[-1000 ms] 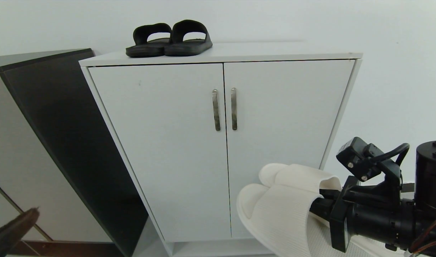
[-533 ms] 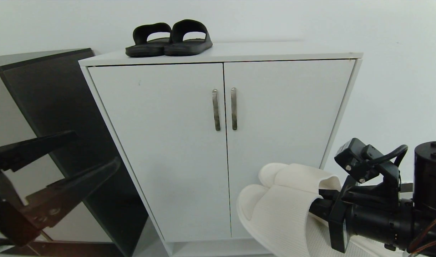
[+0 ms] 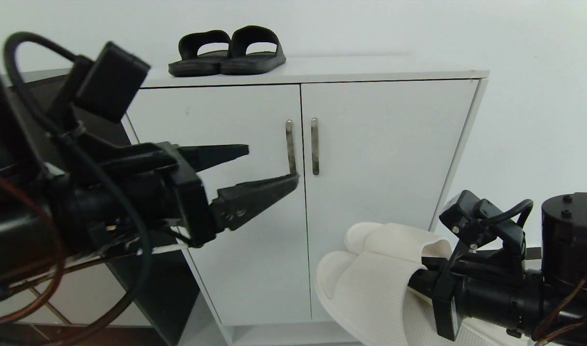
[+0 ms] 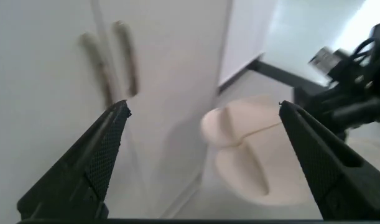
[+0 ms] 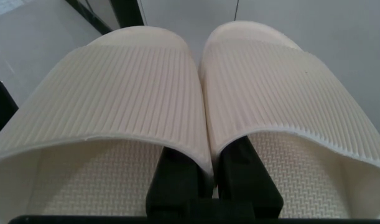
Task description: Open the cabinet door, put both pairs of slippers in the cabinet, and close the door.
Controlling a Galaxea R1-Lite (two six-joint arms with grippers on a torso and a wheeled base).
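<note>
The white cabinet (image 3: 370, 72) stood against a pale wall (image 3: 538, 57), and both of its doors were shut. The left door (image 3: 226, 110) and the right door (image 3: 385, 144) met at the middle seam. A slim metal handle was fixed upright on either side of that seam, the left handle (image 3: 289, 144) and the right handle (image 3: 314, 146).

A pair of black slippers (image 3: 228, 52) sat on the cabinet's top, toward its left end. They lay side by side, touching, with their toes facing out over the front edge.

The left gripper (image 3: 273, 163) was held in front of the cabinet's left door at handle height. Its two dark fingers (image 4: 96, 155) were spread wide apart and held nothing. The tip of the lower finger lay just beside the bottom end of the left handle, though I could not tell whether it touched.

A pair of white ribbed slippers (image 3: 375, 274) was held low in front of the cabinet's right door, toes pointing toward it. The right gripper (image 5: 213, 168) was clamped on the pair, with one finger inside each slipper. The fingers pinched the two adjoining strap edges together.

A dark furniture panel (image 3: 168, 288) leaned close against the cabinet's left side.
</note>
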